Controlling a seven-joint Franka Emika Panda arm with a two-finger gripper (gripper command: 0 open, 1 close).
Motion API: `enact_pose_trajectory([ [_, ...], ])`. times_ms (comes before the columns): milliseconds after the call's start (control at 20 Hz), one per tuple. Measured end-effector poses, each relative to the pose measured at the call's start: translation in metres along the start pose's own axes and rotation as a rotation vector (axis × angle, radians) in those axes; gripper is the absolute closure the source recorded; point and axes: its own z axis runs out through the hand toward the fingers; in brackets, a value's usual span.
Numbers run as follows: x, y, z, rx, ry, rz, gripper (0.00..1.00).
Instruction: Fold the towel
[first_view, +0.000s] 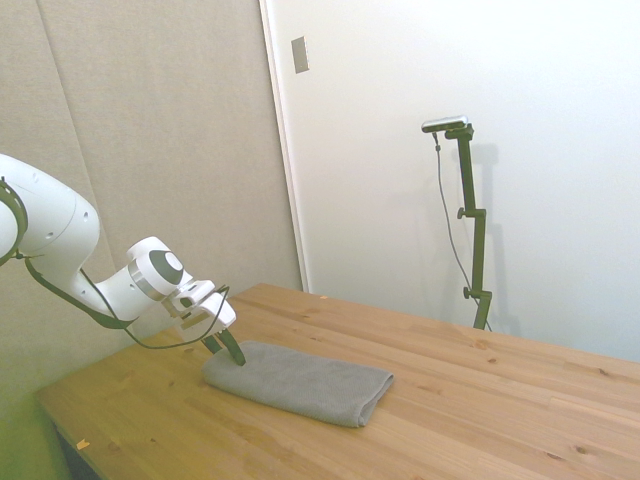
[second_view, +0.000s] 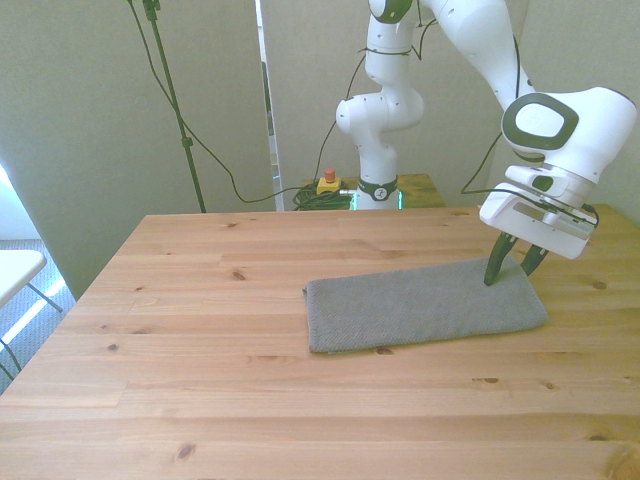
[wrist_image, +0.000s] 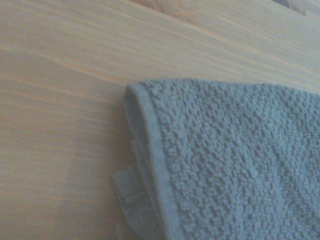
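The gray towel (second_view: 420, 305) lies flat on the wooden table (second_view: 200, 330) as a long strip; it also shows in the side view (first_view: 300, 382). My gripper (second_view: 510, 267) is down at the towel's end on the front view's right, at its far corner. The dark fingers stand one on each side of that corner with a narrow gap between them, tips at the cloth. In the side view my gripper (first_view: 228, 350) touches the towel's left end. The wrist view shows the towel's hemmed corner (wrist_image: 225, 160) close up, with a lower layer peeking out beneath it.
Bare wood surrounds the towel on all sides. The table's edge on the front view's right lies some way from my gripper. A yellow box with a red button (second_view: 327, 184) sits behind the table by the robot's base.
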Motion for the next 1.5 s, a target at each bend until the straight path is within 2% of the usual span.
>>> enact_pose_trajectory([
  [200, 0.013, 0.009, -0.013, 0.038, -0.023, 0.039, 1.0],
  [450, 0.056, 0.041, -0.042, 0.09, -0.046, 0.096, 1.0],
  [700, 0.115, 0.089, -0.06, 0.159, -0.081, 0.176, 1.0],
  [900, 0.166, 0.145, -0.069, 0.218, -0.114, 0.247, 1.0],
  [1200, 0.227, 0.224, -0.051, 0.272, -0.164, 0.331, 1.0],
  [1500, 0.263, 0.292, -0.002, 0.287, -0.232, 0.378, 1.0],
])
